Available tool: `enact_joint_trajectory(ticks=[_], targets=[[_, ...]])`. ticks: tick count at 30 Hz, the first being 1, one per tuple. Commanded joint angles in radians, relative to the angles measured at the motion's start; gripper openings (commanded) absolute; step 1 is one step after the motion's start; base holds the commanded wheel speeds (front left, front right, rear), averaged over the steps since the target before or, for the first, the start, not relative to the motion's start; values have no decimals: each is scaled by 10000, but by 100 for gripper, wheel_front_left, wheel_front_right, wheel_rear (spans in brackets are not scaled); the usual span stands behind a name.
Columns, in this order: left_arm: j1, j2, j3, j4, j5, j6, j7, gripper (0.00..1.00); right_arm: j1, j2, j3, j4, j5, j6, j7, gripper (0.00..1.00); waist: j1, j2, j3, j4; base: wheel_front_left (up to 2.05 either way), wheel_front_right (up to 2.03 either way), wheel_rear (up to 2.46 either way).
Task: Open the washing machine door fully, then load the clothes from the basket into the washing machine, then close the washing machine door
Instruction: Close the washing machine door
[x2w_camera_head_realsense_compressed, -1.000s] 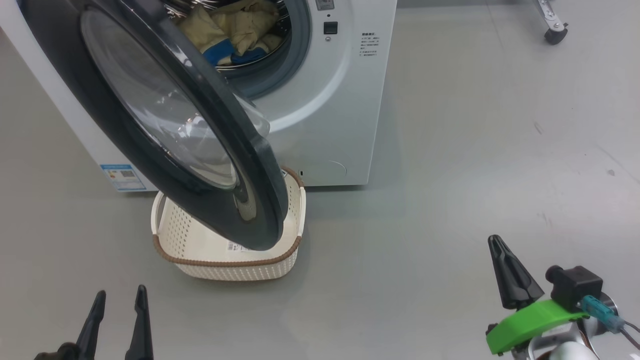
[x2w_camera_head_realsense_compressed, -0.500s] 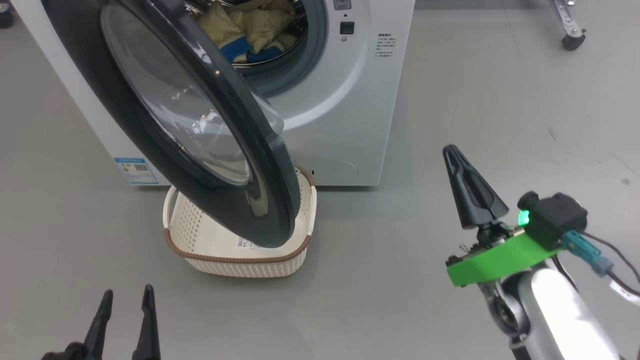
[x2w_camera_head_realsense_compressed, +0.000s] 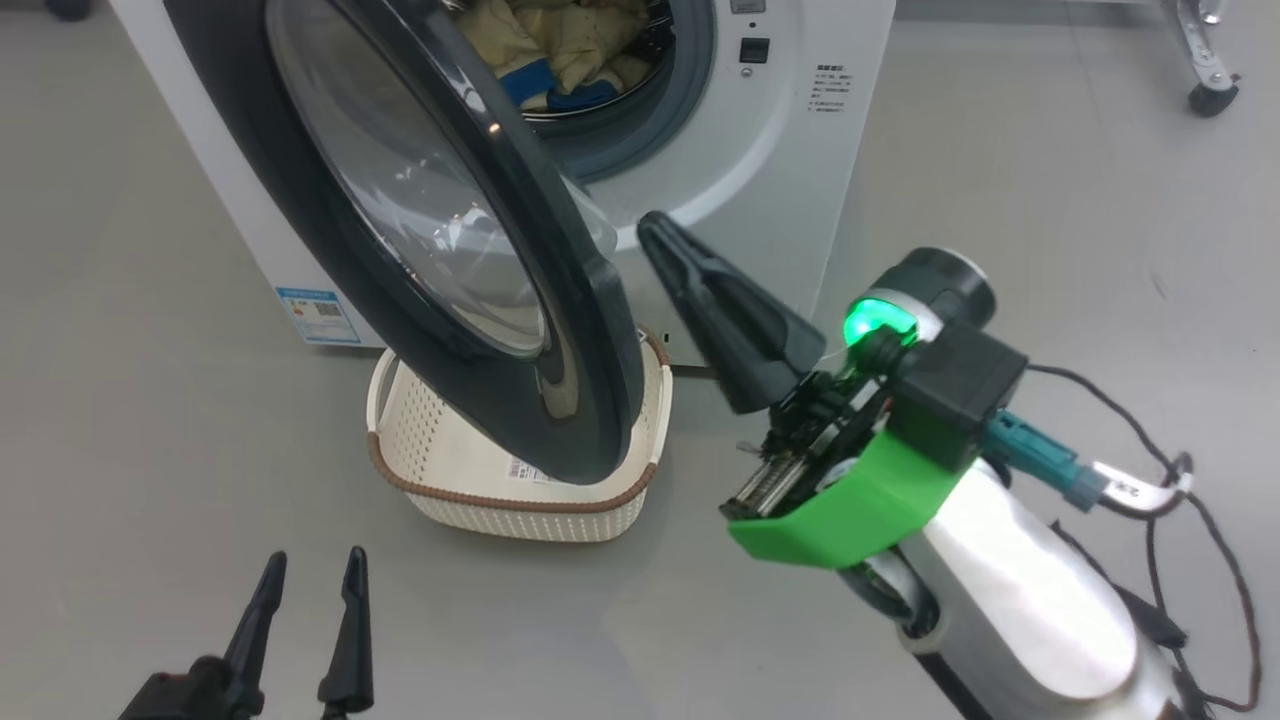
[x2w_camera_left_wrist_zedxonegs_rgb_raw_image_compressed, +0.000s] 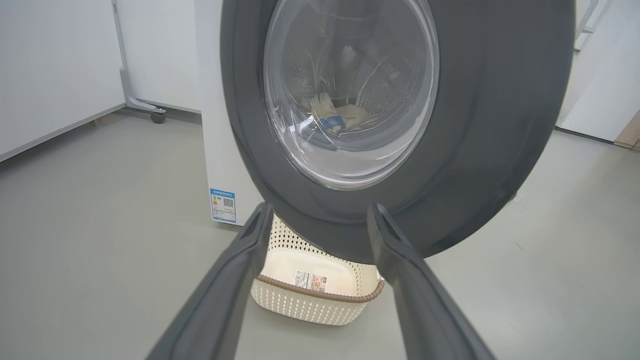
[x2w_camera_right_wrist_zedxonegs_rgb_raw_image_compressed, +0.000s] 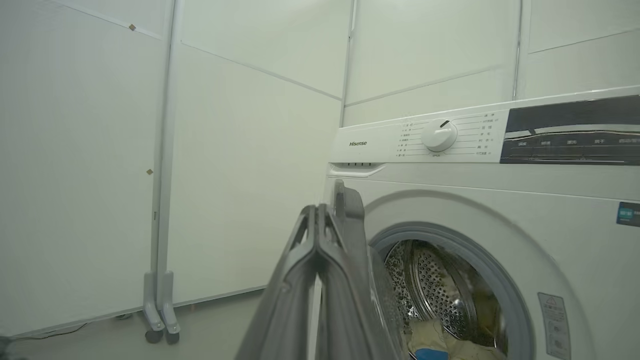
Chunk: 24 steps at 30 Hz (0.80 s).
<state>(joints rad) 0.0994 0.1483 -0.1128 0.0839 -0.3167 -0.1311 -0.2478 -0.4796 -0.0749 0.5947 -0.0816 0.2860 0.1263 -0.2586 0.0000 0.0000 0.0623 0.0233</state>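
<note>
**Black door rim beside closed fingers: a pinch, or a shove the wrong way**

White and bulky, the washing machine (x2w_camera_head_realsense_compressed: 790, 180) stood straight beyond the right gripper (x2w_camera_head_realsense_compressed: 660, 235), whose two fingers (x2w_camera_head_realsense_compressed: 730, 320) were pressed together on nothing.

Just left of those tips hung the washing machine door (x2w_camera_head_realsense_compressed: 595, 360), standing part-open. Its free edge was very near the fingers, though whether they touched could not be told. The tool seemed to sit on the drum side of the door. From there a leftward sweep would probably throw the door wider rather than shut it. Any closing swing could trap the fingers between the rim and the gasket (x2w_camera_head_realsense_compressed: 690, 90).

Lower left of the tips, under the door, sat the basket (x2w_camera_head_realsense_compressed: 520, 510), the visible part of its inside bare. A hard outward push or a dropped arm could knock it.

The clothes (x2w_camera_head_realsense_compressed: 580, 50) lay in the drum (x2w_camera_right_wrist_zedxonegs_rgb_raw_image_compressed: 425, 280), beyond and above the tips. Their blue patch was close to the lip, where the gasket might catch it.

The left gripper (x2w_camera_head_realsense_compressed: 315, 560) hung low with its fingers spread and empty, well short of the door.
</note>
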Motion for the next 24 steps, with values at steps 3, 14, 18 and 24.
enact_joint_trajectory(ticks=[3, 14, 18, 24], targets=[[-680, 60, 64, -256, -3, 4, -139, 100, -387, 237, 602, -61, 308, 44, -32, 0, 0, 0, 139, 300, 0, 0, 0], [-1193, -51, -568, -356, -121, 4, -139, 100, 91, 245, 1989, 1392, 1234, 44, -32, 0, 0, 0, 685, 754, 0, 0, 0], [-1344, -87, -625, -413, -134, 4, -139, 100, 89, 245, 2108, 1811, 1369, 44, -32, 0, 0, 0, 936, 801, 0, 0, 0], [-1506, -77, -673, -495, -165, 4, -139, 100, -58, 245, 1913, 2147, 1474, 44, -32, 0, 0, 0, 1256, 891, 0, 0, 0]])
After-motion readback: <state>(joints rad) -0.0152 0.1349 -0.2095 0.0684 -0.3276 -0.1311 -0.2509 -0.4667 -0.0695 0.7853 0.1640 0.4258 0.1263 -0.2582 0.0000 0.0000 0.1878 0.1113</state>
